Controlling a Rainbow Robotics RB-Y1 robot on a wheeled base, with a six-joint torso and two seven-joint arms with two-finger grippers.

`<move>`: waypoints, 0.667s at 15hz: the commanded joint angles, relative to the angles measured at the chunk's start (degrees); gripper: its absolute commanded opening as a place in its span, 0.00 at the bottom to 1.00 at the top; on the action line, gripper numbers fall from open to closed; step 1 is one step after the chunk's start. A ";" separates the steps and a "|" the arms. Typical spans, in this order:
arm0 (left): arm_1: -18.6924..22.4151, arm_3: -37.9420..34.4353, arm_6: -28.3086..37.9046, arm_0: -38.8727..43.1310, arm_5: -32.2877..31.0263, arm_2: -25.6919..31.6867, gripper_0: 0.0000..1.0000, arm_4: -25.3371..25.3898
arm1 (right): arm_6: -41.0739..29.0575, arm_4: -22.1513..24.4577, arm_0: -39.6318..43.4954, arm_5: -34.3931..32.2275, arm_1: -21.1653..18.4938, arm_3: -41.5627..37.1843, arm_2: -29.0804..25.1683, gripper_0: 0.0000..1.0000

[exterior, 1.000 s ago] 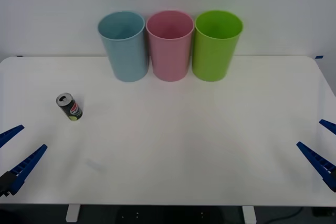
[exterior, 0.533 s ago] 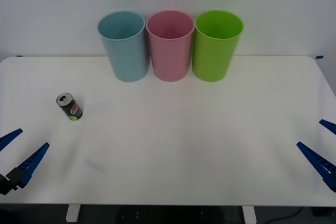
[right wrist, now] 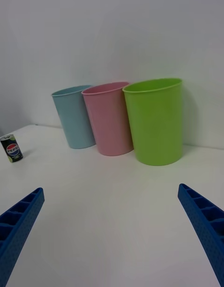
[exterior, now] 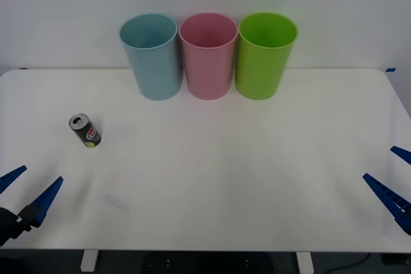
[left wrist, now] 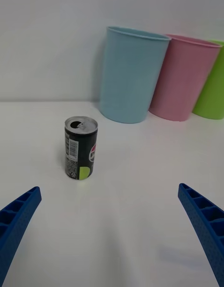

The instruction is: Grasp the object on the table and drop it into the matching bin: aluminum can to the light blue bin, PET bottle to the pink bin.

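Note:
A small black aluminum can (exterior: 85, 130) with a silver top stands upright on the left part of the white table (exterior: 212, 171). The left wrist view has the can (left wrist: 81, 148) straight ahead, between the two spread blue fingers. My left gripper (exterior: 27, 188) is open at the near left edge, short of the can. At the near right edge my right gripper (exterior: 395, 178) is open and holds nothing. The light blue bin (exterior: 151, 56) and the pink bin (exterior: 207, 54) stand at the back, seen too as the light blue bin (left wrist: 131, 75) and pink bin (left wrist: 183, 77).
A lime green bin (exterior: 264, 54) stands right of the pink one; the three bins touch in a row by the wall. The can (right wrist: 11, 148) shows far off in the right wrist view. Bare tabletop lies between the grippers and the bins.
My left gripper has shifted a little lower and rightward along the near left edge. The can, the bins and the right gripper have not moved.

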 commanded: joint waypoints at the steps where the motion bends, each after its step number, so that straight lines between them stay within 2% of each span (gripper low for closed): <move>1: 0.00 1.22 -1.35 -0.17 0.73 -0.21 1.00 0.89 | 0.00 0.00 0.00 0.00 0.00 0.00 0.00 1.00; 5: 0.00 7.63 -7.94 -2.63 1.44 0.58 1.00 4.23 | 0.00 0.00 0.00 0.00 0.00 0.00 0.00 1.00; 10: 0.00 14.66 -8.99 -9.04 1.70 -0.30 1.00 3.26 | 0.00 0.00 0.00 0.00 0.00 0.00 0.00 1.00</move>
